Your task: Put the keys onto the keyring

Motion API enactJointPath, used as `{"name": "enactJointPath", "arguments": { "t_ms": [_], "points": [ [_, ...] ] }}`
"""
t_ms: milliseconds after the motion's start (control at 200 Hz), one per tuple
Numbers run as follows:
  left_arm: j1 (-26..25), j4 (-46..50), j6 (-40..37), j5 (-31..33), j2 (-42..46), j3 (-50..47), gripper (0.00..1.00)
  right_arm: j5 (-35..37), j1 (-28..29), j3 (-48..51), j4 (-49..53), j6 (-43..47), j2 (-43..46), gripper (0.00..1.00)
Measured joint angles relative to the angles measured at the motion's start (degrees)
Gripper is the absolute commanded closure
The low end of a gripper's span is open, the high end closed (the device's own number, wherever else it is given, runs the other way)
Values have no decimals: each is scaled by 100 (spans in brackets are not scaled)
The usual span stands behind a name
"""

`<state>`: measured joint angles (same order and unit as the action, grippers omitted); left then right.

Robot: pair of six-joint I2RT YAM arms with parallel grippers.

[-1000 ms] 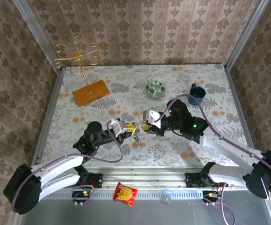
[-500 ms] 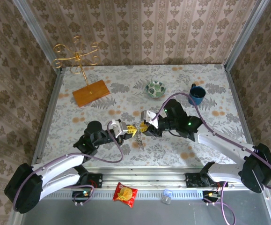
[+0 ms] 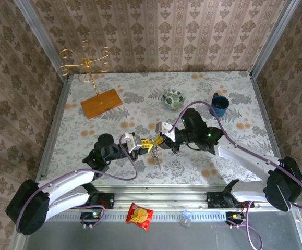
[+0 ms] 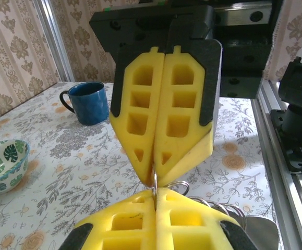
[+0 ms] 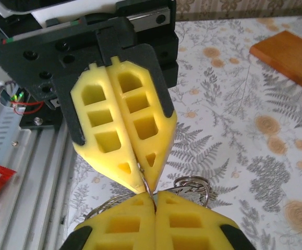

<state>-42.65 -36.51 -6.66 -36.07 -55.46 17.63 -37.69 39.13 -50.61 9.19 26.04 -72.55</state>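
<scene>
Seen from above, two robot arms meet tip to tip at the centre of a floral-patterned table [image 3: 77,125]; the left gripper [image 3: 146,142] reaches in from the lower left and the right gripper [image 3: 159,140] from the right; their yellow fingertips touch. Between them sits the keyring [image 5: 193,186]; in the right wrist view it shows as thin silvery wire loops, one coil just right of the meeting point and a finer strand curving off to the lower left; its edge runs as a bright line into the seam of each pair of pads. Both grippers have their pads pressed together, each pinching that wire edge. The keys [image 3: 155,154] hang as a small dark cluster just below the fingertips, too small to tell their colours. A patterned bowl [image 3: 173,99] and a blue mug [image 3: 219,105] sit higher in the frame. Compared with a second ago, the right gripper has slid left to meet the left one; its jaws, then parted, have closed; the left arm has barely moved.
</scene>
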Motion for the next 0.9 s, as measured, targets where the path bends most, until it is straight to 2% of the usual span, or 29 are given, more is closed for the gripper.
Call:
{"name": "enactJointPath", "arguments": {
  "t_ms": [100, 220, 275, 645, 795, 835, 900],
  "points": [
    [0, 61, 0, -2, 7, 0, 98, -76, -20, -144, 225, 116, -111, 100],
    [-2, 245, -68, 105, 125, 4, 82, -96, -7, -282, 439, 240, -175, 100],
    [-4, 431, -151, 175, 205, 37, 80, -85, 31, -337, 575, 319, -177, 100],
    [-7, 1869, -686, 328, 313, 621, 86, 820, 431, -1150, 1733, 1259, -472, 100],
    [-17, 2129, -833, 243, 304, 695, 100, 1043, 540, -1325, 1987, 1436, -529, 100],
    [-24, 2159, -872, 236, 302, 708, 100, 1045, 540, -1331, 1993, 1436, -529, 100],
    [-22, 2197, -885, 221, 302, 719, 100, 1034, 533, -1329, 1963, 1390, -527, 88]
  ]
}}
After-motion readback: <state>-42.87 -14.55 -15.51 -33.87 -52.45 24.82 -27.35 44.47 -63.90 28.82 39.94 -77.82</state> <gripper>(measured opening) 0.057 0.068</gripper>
